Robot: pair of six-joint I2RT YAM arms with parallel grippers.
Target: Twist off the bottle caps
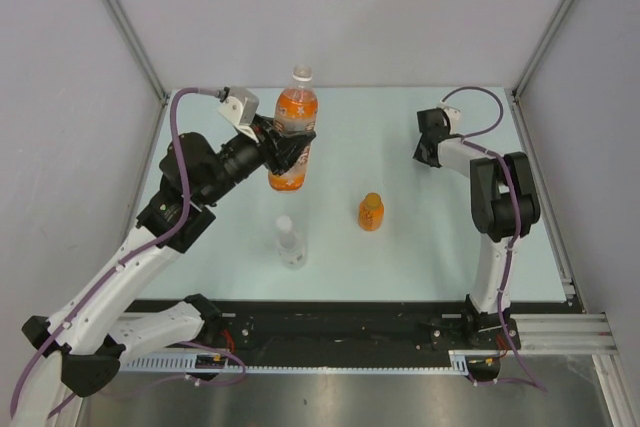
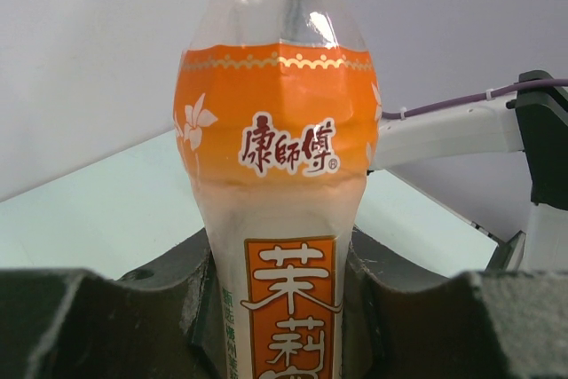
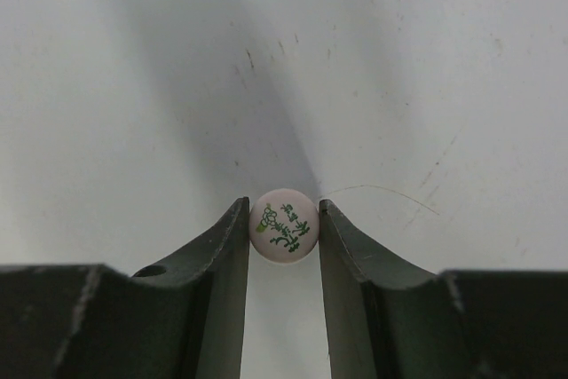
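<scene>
The tall orange bottle [image 2: 277, 130] is clamped around its lower body by the left gripper [image 1: 289, 154], whose jaws are closed against the label on both sides. It is held upright at the far left part of the pale green table [image 1: 400, 267], near the far edge and well in from the left wall. Its base hangs well clear of the table. Its neck is seen at the top, but the rim is cut off in the left wrist view.

A small white cap [image 3: 284, 226] with green print is pinched between the narrowly set jaws of the right gripper [image 3: 284, 212]. This gripper is seen toward the far right corner, well in from the right edge. Whether the cap touches the scuffed surface below cannot be told.

Between the two grippers a broad stretch of open tabletop is left. The short orange bottle [image 1: 371, 213] and the clear bottle [image 1: 290, 244] are stood upright near the middle, apart from each other, with room kept to the black rail [image 1: 350, 327] at the near edge.
</scene>
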